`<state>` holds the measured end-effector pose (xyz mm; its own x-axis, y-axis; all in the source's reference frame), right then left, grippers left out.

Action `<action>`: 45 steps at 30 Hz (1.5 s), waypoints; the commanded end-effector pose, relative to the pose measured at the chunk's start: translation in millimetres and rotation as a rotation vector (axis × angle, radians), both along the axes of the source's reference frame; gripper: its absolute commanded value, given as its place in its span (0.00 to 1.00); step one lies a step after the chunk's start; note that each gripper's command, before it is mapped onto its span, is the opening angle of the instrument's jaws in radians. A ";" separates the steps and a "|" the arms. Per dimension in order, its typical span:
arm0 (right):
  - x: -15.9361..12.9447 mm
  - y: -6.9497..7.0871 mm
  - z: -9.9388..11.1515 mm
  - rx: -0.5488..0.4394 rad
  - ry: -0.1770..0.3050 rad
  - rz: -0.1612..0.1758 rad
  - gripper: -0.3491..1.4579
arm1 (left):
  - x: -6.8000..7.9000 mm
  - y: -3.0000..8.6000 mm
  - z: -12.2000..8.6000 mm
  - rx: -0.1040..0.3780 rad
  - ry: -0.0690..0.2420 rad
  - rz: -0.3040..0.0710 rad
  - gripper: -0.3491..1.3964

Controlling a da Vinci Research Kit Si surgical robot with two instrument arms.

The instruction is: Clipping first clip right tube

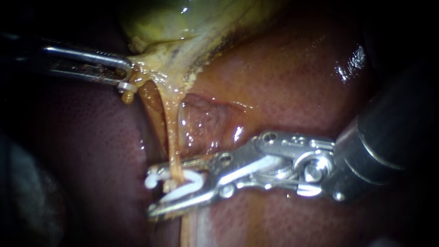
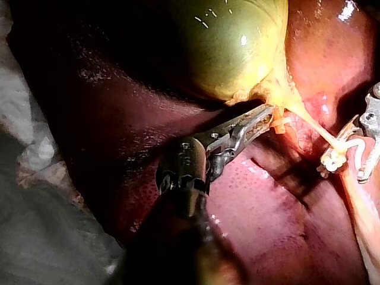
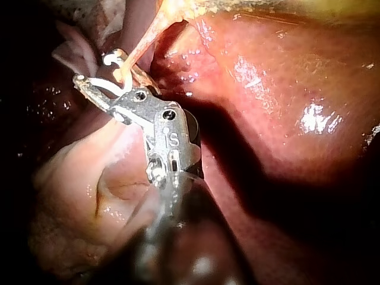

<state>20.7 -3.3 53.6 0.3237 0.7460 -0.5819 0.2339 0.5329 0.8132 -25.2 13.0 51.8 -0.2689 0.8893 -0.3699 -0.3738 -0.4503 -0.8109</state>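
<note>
A dark red, wet liver (image 1: 297, 82) fills most of the endoscope view, with a shiny patch near its upper right. Above it sits the yellow-green gallbladder (image 1: 183, 18), which narrows to a pale yellow neck. The robot's right instrument (image 1: 157, 191) enters from the right on a thick dark shaft. Its 2 long metal jaws stand narrowly apart, with a white clip (image 1: 185, 183) seated between them and touching both. The robot's left instrument (image 1: 123, 75) enters from the left, and its slim jaws are closed on the yellow tissue at the gallbladder's neck. From that neck 2 strands run down over the liver. The right tube (image 1: 171, 137), thin and pale orange, drops straight into the clip, which curves around it on both sides. The clip's arms appear to be apart at their free end, though glare makes this hard to judge. The right wrist view shows the same white loop around the tube, between the jaws.
</note>
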 end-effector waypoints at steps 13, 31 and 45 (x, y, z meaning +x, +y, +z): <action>-0.1 -0.2 0.2 0.041 -0.002 0.000 0.39 | 0.1 -0.1 -0.1 0.000 0.000 0.000 0.00; -0.2 -0.2 0.9 0.084 -0.011 -0.002 0.17 | 0.1 0.0 -0.1 0.000 -0.001 0.001 0.00; -0.5 -0.1 1.8 0.074 -0.007 -0.075 0.00 | 0.1 0.0 -0.1 0.000 -0.001 0.001 0.00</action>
